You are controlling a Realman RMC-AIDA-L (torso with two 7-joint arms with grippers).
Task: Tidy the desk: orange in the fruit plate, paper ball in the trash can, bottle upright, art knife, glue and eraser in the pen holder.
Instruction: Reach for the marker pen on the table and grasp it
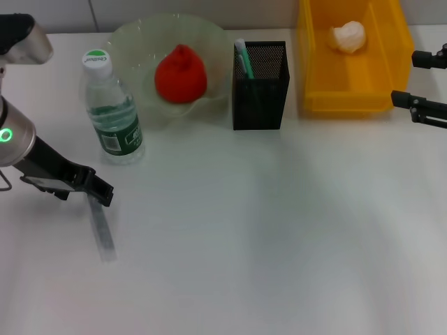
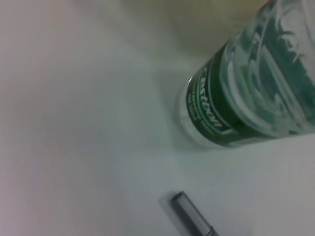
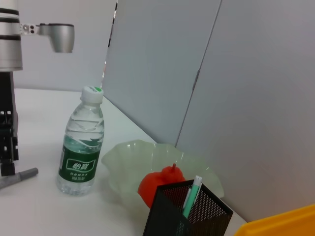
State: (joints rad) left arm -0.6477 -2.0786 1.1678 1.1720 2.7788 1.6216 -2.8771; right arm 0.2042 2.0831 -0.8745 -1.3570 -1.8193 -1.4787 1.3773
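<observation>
The slim grey art knife lies flat on the table at the front left. My left gripper hovers at its far end, just in front of the upright bottle. The left wrist view shows the knife's tip and the bottle's base. The orange rests in the fruit plate. The paper ball lies in the yellow trash can. A green-and-white stick, maybe the glue, stands in the pen holder. The eraser is out of view. My right gripper is open beside the trash can.
The white table stretches bare across the front and right. A grey wall panel stands close behind the plate, the pen holder and the trash can.
</observation>
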